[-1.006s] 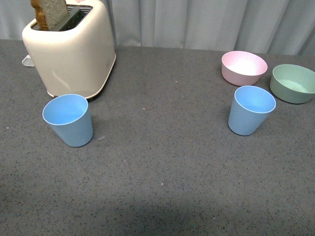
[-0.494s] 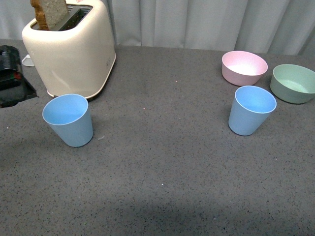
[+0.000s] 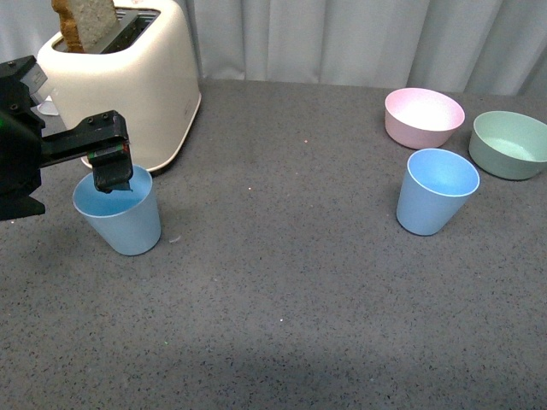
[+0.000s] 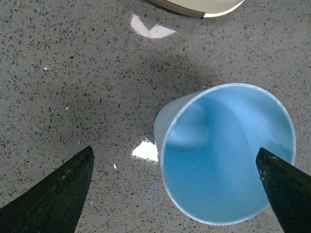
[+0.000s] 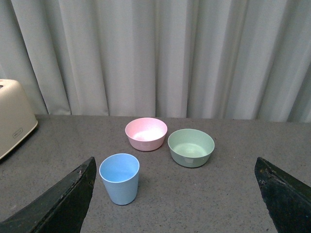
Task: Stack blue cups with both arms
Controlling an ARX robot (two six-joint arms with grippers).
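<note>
Two light-blue cups stand upright on the grey table. The left cup [image 3: 120, 218] is in front of the toaster, the right cup [image 3: 436, 192] in front of the bowls. My left arm [image 3: 21, 158] reaches in from the left, and one of its fingers [image 3: 112, 173] hangs over the left cup's rim. In the left wrist view this cup [image 4: 226, 155] sits between the jaws of my open left gripper [image 4: 174, 155], closer to one jaw. My right gripper [image 5: 175, 165] is open and empty, well back from the right cup [image 5: 119, 178], and does not show in the front view.
A cream toaster [image 3: 128, 81] with a slice of bread stands just behind the left cup. A pink bowl [image 3: 423, 115] and a green bowl [image 3: 510, 143] sit behind the right cup. Grey curtains hang along the table's far edge.
My left arm came in from the left edge and moved right until its gripper reached the left cup. The cups and bowls have not moved.
</note>
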